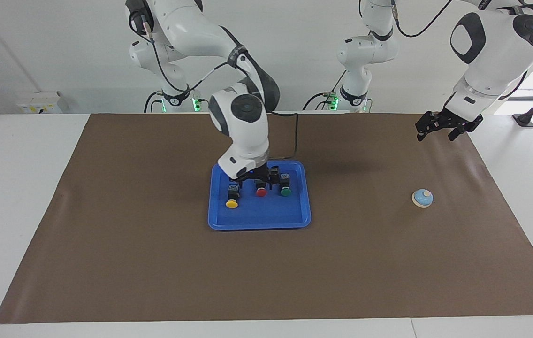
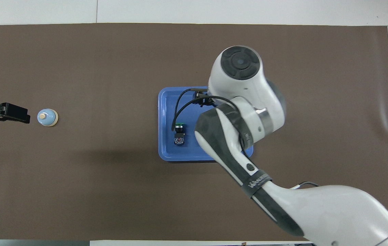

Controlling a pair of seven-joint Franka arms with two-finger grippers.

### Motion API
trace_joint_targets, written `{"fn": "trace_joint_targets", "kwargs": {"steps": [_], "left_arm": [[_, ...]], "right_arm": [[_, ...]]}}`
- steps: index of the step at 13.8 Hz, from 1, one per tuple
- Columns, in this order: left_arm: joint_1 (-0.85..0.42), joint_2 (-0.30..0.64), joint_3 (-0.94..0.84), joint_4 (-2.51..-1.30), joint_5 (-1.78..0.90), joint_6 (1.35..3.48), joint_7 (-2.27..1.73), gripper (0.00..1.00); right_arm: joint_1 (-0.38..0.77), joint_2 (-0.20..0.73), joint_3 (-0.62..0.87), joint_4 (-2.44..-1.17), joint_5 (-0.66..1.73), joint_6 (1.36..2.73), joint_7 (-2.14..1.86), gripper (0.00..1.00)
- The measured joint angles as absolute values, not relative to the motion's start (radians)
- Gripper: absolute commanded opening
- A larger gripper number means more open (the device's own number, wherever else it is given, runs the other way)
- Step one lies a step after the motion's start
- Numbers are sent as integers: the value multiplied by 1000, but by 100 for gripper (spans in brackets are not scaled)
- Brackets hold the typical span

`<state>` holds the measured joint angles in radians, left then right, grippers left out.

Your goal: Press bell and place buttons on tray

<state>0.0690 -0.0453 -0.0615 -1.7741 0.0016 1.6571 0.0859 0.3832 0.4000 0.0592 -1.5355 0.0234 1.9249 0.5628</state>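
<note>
Tray (image 1: pixel 259 218) mid-bench holds all three buttons in a row: yellow button (image 1: pixel 232 203), red button (image 1: pixel 261 192), green button (image 1: pixel 285 191). My right gripper (image 1: pixel 261 180) hangs over the red one, fingers apart, holding nothing. Bell (image 1: pixel 422 198) toward my left arm's end; left gripper (image 1: pixel 440 133) waits above, open

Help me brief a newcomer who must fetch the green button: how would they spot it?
Find the bright-blue tray at the middle of the brown mat. Three black-bodied buttons lie in a row in it; the green button is the one at the left arm's end of that row, beside the red button, with the yellow button at the row's other end.
</note>
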Motion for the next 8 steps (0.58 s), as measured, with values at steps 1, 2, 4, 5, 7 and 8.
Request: {"fn": "trace_joint_targets", "kwargs": {"steps": [1, 2, 4, 5, 7, 8], "left_arm": [[69, -45, -61, -1774, 2, 1657, 86, 100], [69, -45, -61, -1774, 2, 1657, 86, 100], [69, -45, -61, -1774, 2, 1657, 86, 100], [69, -45, -61, -1774, 2, 1657, 86, 100], [69, -45, -61, -1774, 2, 1657, 86, 100], [69, -45, -61, -1774, 2, 1657, 86, 100]], "right_arm": [[326, 372, 59, -1536, 24, 1889, 502, 100], [270, 349, 58, -1536, 24, 1861, 439, 100], [185, 322, 58, -1537, 24, 1828, 339, 100], [155, 314, 58, -1537, 24, 1815, 301, 100], [117, 300, 58, -1537, 24, 1790, 247, 100], [99, 290, 59, -1537, 24, 1770, 219, 100]]}}
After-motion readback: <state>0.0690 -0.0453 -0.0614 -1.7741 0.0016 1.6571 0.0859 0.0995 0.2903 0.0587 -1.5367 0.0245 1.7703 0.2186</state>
